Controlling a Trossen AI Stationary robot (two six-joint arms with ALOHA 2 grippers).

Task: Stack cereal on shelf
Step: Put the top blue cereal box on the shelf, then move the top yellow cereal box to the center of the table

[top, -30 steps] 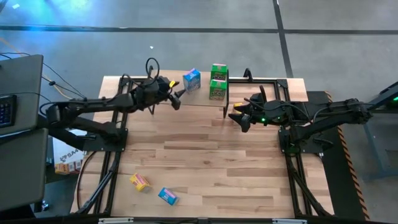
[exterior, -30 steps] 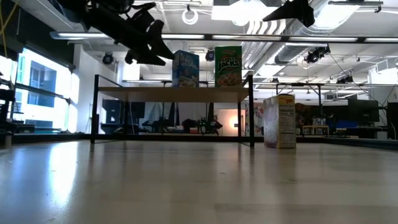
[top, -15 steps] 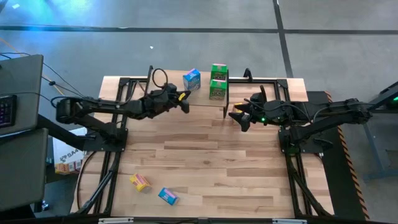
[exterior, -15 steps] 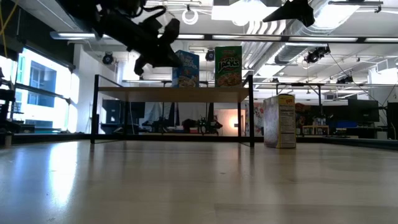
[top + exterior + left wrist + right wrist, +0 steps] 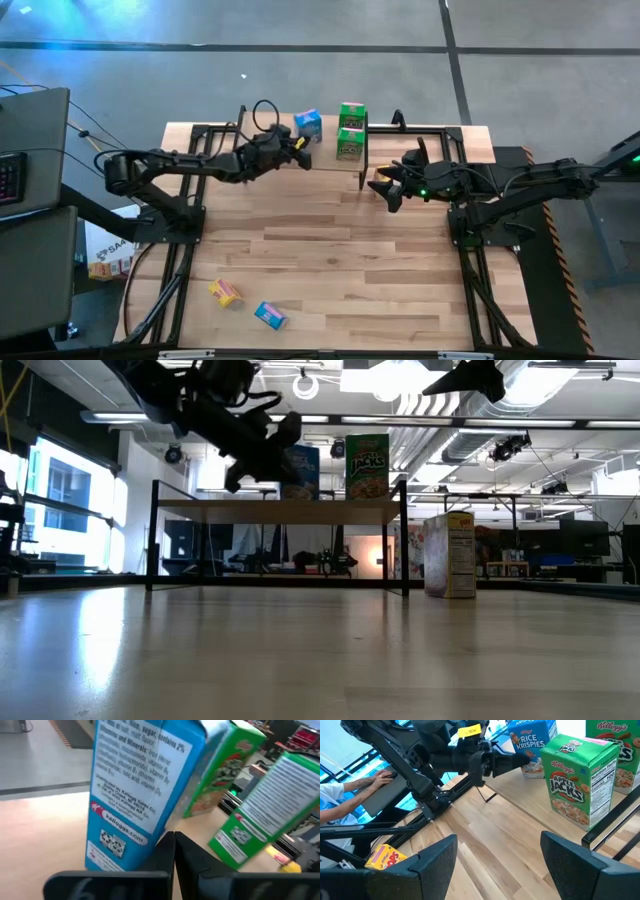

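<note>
The shelf (image 5: pixel 330 162) stands at the table's far side. On it stand a blue cereal box (image 5: pixel 308 123) and two green boxes (image 5: pixel 351 113) (image 5: pixel 349 146). My left gripper (image 5: pixel 301 156) is shut, its tips at the blue box's foot (image 5: pixel 150 840). My right gripper (image 5: pixel 386 190) hovers open past the shelf's right end, nothing between its fingers (image 5: pixel 502 865). Just below it a yellow box (image 5: pixel 450 555) stands upright on the tabletop. Another yellow box (image 5: pixel 225 292) and another blue one (image 5: pixel 269 315) lie flat near the front edge. My left gripper has its shut fingertips (image 5: pixel 517 761) against the lower near face of the blue box (image 5: pixel 526 764), close to a bottom corner. The fingers come nearly level from the table's left and near side. The box stands on its base on the shelf top.
The shelf's black legs (image 5: pixel 404 540) and frame stand between the two arms. Bare shelf top lies left of the blue box (image 5: pixel 190 140). The wide wood tabletop (image 5: pixel 330 260) lies between the shelf and the two boxes near the front edge. A person's hand rests at a keyboard (image 5: pixel 382 777) beyond the table's left side.
My left gripper has shut and gone toward the table's right and far side, up to the blue box on the shelf. The blue box has shifted a little toward the far edge. My right gripper has kept still.
</note>
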